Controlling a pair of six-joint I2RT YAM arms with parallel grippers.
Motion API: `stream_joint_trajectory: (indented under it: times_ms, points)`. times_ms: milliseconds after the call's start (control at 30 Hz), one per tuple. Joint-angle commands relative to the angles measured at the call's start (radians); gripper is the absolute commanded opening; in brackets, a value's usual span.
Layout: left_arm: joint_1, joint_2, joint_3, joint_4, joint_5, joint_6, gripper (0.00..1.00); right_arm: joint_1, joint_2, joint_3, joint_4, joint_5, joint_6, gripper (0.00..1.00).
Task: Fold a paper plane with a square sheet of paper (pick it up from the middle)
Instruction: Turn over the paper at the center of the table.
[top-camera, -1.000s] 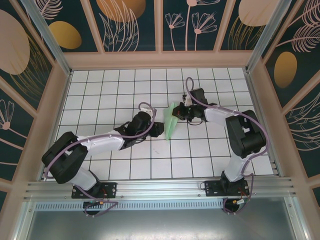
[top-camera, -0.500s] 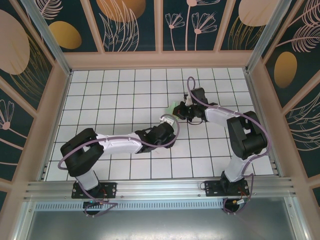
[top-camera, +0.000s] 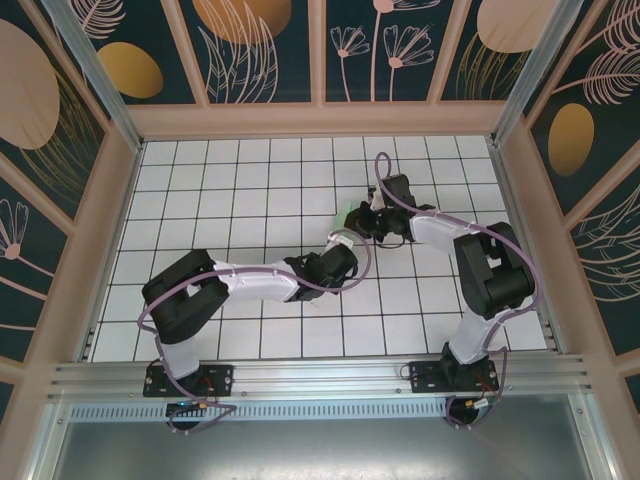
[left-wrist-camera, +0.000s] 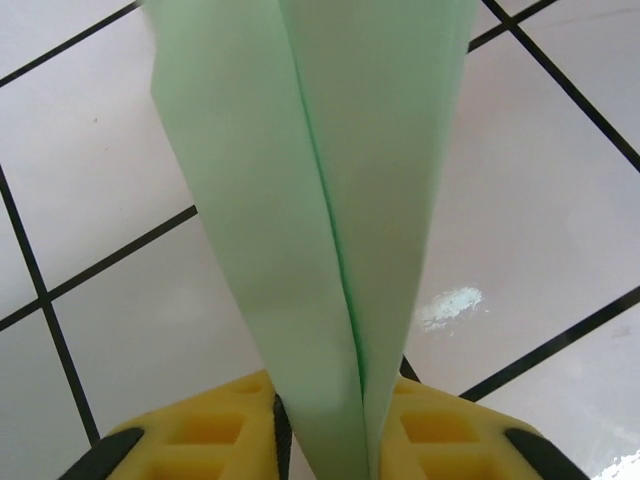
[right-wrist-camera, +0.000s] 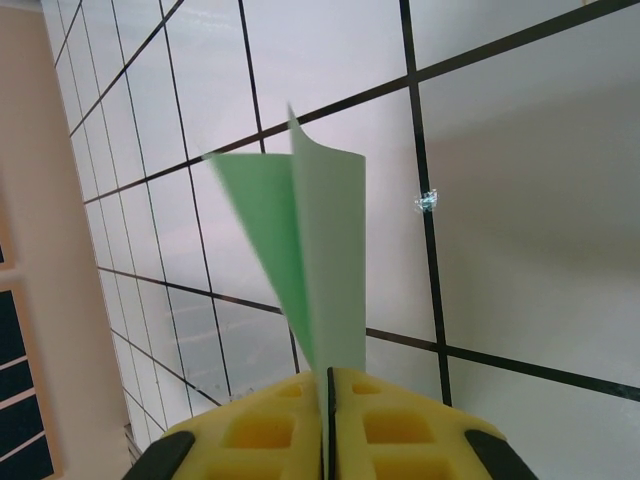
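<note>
The mint-green paper plane (left-wrist-camera: 300, 200), a slim folded strip with a centre crease, hangs above the tiles between both grippers. My left gripper (left-wrist-camera: 335, 445) is closing on its near end, yellow fingers (left-wrist-camera: 200, 440) on each side. My right gripper (right-wrist-camera: 328, 425) is shut on the other end, where the paper plane (right-wrist-camera: 325, 250) rises from between the closed yellow pads (right-wrist-camera: 265, 430). In the top view the left gripper (top-camera: 345, 250) and right gripper (top-camera: 362, 222) meet mid-table, and a bit of the green paper plane (top-camera: 343, 213) peeks out between them.
The white gridded table (top-camera: 230, 190) is walled on three sides by dark panels in beige frames (top-camera: 320, 120). The left arm (top-camera: 250, 280) stretches across the near middle; the right arm (top-camera: 480, 260) stands at the right. A small white scuff (left-wrist-camera: 450, 305) marks one tile.
My left gripper swung right from beside the paper plane to its near end, opened wide and is now closing on it. The right gripper kept its hold in place.
</note>
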Motion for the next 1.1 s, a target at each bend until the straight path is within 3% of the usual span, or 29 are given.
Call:
stream_joint_trajectory:
  times_ms: [0, 200, 400, 600, 733, 833, 1000, 1067]
  points:
    - [-0.006, -0.034, -0.010, 0.030, -0.028, 0.007, 0.17, 0.006, -0.046, 0.035, -0.035, 0.010, 0.005, 0.14]
    - [-0.004, -0.094, -0.047, 0.093, 0.009, -0.011, 0.05, -0.007, -0.102, 0.041, -0.066, 0.019, -0.007, 0.21]
    - [0.018, -0.173, -0.117, 0.171, 0.122, -0.085, 0.02, -0.028, -0.167, 0.039, -0.107, 0.017, -0.032, 0.28]
    - [0.113, -0.317, -0.299, 0.402, 0.386, -0.270, 0.03, -0.080, -0.299, 0.009, -0.179, 0.080, -0.072, 0.42]
    - [0.186, -0.365, -0.492, 0.776, 0.641, -0.481, 0.06, -0.120, -0.371, -0.029, -0.226, 0.122, -0.094, 0.45]
    - [0.206, -0.281, -0.588, 1.124, 0.782, -0.675, 0.07, -0.133, -0.393, -0.068, -0.222, 0.108, -0.095, 0.46]
    - [0.208, 0.081, -0.672, 1.854, 0.853, -1.036, 0.00, -0.125, -0.384, -0.142, -0.155, 0.043, -0.069, 0.46]
    - [0.206, 0.164, -0.663, 1.910, 0.854, -1.076, 0.00, -0.113, -0.379, -0.158, -0.140, 0.040, -0.061, 0.46]
